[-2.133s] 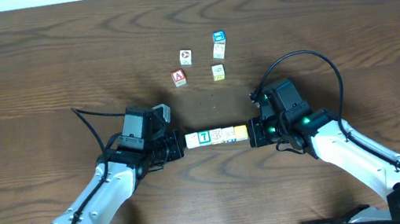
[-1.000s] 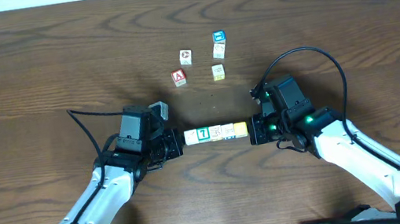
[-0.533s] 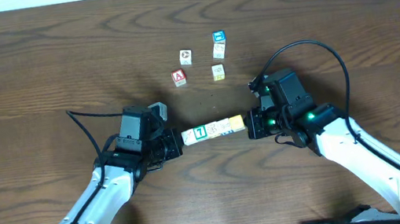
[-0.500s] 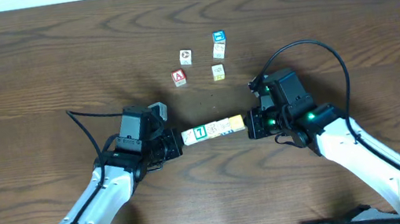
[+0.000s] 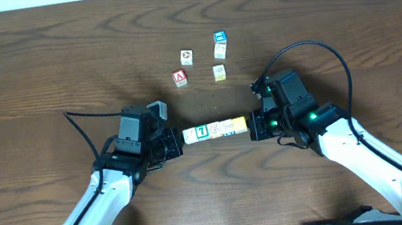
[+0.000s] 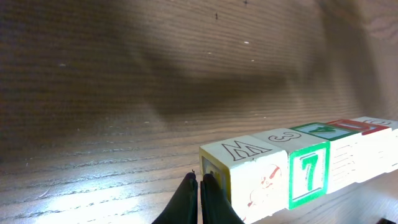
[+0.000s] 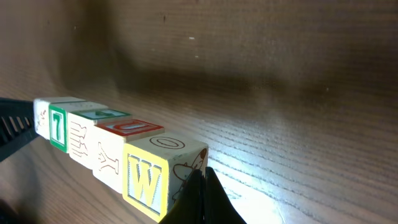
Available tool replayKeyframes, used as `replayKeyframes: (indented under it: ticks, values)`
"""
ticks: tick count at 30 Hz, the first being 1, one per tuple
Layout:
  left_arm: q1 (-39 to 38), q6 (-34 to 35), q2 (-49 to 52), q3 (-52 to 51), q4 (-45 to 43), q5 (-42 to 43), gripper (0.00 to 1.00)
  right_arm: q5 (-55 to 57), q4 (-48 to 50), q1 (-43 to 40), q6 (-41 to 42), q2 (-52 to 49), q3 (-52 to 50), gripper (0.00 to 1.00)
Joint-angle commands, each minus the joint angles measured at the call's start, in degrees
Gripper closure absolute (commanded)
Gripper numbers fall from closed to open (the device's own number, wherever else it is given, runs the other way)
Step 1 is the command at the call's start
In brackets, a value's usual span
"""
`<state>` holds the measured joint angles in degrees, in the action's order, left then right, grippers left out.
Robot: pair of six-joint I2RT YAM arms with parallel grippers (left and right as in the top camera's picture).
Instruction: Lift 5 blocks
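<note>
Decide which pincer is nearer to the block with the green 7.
Left. The left pincer is shut against the end block beside the green 7 block; the right pincer sits at the opposite end, against the yellow W block.

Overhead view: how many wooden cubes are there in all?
10. Five form the row pressed between the left gripper and right gripper; five sit loose beyond it: a red "A" cube, a white cube, a blue-topped cube, a pale cube beside it, a yellowish cube. None looks hidden.
</note>
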<state>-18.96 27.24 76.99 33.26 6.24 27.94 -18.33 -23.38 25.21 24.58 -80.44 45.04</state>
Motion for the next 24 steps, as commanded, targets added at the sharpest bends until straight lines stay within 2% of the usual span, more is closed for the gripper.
replayKeyframes:
  ticks: [1, 24]
  values:
    - [-2.8, 0.7, -1.8, 3.9, -2.2, 15.1, 0.93, -17.9, 1.2, 4.5, -0.2, 0.4, 1.8, 0.99]
    - [-2.8, 1.0, -2.0, 3.9, -2.2, 15.2, 0.93, -16.9, -0.7, 4.5, -0.4, 0.4, 1.8, 0.99]
